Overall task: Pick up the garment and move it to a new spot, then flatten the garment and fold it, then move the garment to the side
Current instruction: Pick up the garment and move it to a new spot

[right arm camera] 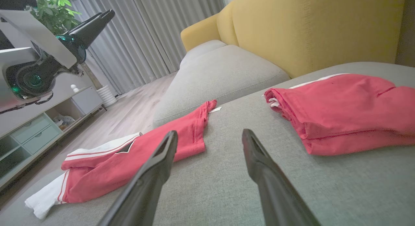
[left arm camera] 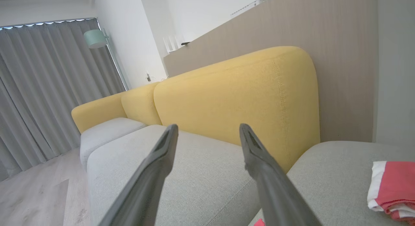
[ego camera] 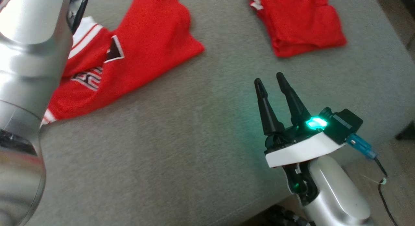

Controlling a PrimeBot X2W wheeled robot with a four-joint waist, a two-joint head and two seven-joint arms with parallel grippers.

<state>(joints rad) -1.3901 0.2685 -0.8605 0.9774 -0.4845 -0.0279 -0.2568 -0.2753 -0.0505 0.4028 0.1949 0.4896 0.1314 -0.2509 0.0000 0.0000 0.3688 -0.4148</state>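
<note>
The red garment (ego camera: 136, 51) lies spread on the grey sofa seat (ego camera: 194, 138), at robot's left side, w/ white trim showing. The left pincer (left arm camera: 209, 128) is wide, nothing btw. its fingers, raised near the garment. The right pincer (ego camera: 269, 78) is also wide & empty, over bare seat. A folded red cloth (ego camera: 301, 21) lies well apart.

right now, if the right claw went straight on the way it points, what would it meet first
Likely the bare cushion: the right claw aims between the jersey and the folded garment, though depth is unclear.
</note>
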